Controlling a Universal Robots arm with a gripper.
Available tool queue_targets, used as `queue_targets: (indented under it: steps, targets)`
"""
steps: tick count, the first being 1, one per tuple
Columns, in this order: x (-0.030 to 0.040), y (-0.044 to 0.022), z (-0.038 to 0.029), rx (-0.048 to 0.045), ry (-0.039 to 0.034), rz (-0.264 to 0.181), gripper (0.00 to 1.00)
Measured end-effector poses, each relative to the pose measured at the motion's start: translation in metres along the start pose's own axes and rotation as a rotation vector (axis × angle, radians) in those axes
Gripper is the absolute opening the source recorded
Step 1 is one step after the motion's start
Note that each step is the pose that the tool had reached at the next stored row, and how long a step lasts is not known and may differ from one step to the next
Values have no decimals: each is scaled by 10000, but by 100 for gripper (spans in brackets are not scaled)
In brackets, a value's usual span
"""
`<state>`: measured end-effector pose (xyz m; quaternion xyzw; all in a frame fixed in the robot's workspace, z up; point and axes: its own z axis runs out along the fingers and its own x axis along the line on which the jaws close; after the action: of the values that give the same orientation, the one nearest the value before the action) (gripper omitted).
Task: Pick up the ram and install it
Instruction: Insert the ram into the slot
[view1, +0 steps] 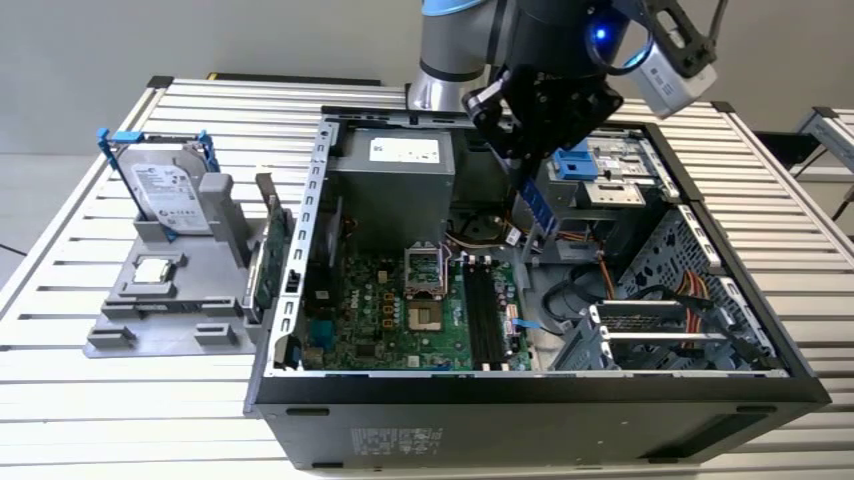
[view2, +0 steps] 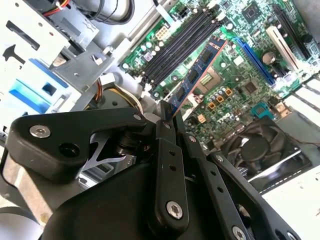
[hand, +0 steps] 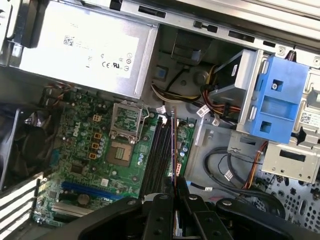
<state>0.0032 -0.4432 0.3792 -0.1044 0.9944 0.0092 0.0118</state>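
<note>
My gripper (view1: 523, 165) hangs over the open computer case, shut on the top end of the ram (view1: 537, 208), a slim dark blue stick with black chips. The stick tilts downward above the motherboard (view1: 380, 320), clear of the board. In the second wrist view the ram (view2: 197, 75) runs out from my gripper (view2: 165, 118) toward the black memory slots (view2: 180, 42). Seen edge-on in the first wrist view, the ram (hand: 173, 145) lines up beside the slots (hand: 157, 155) with my gripper (hand: 175, 189) closed around it. The long black slots (view1: 487, 312) lie lower in the case.
A silver hard drive (view1: 168, 190) in a blue-clipped frame and a green expansion card (view1: 274, 255) stand on a grey fixture (view1: 160, 300) at the exterior view's left. Inside the case are the power supply (view1: 394, 170), CPU socket (view1: 423, 272), a blue drive bracket (hand: 277, 100) and loose cables (hand: 235, 170).
</note>
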Motion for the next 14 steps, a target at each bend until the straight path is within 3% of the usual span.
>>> queue_targets:
  steps: [14]
  targets:
    - [-8,-2,0,27,-16,1060,0]
